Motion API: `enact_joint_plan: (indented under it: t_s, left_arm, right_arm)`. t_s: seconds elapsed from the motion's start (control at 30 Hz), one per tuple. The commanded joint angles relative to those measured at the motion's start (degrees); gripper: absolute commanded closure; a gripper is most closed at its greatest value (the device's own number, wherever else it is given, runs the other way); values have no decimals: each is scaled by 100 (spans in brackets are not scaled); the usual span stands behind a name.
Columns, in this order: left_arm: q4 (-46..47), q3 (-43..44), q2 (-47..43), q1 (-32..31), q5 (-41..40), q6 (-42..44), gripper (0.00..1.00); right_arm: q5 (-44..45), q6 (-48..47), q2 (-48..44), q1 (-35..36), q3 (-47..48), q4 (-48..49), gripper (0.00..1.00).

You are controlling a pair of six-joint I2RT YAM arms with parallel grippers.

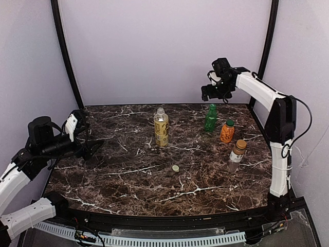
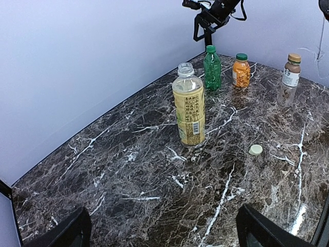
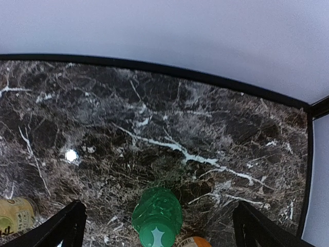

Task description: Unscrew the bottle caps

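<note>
While wide apart and empty, right gripper (image 1: 214, 95) above green bottle (image 1: 210, 118), clear of it.

The left arm is held raised at the left side, elbow bent, the left hand (image 1: 91, 146) gaping wide and empty. The right arm arches high, the right hand (image 1: 214, 95) pointing down, fingers spread, empty.
</note>
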Motion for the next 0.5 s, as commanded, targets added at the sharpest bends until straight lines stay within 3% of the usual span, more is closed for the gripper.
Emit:
enact_joint_plan:
  t_s: [0.0,0.13,0.47]
  left_arm:
    - [84,-141,-43,88,119,-119,1]
    - [84,-147,-30,120,204,-133,1]
    - [164,-187,4,121,261,-134,1]
  right_arm:
    - [-130,25,318,22,227,-815,6]
    - [136,12,327,24,-68,-754,24]
    - [80,21,293,25,-386,-471,54]
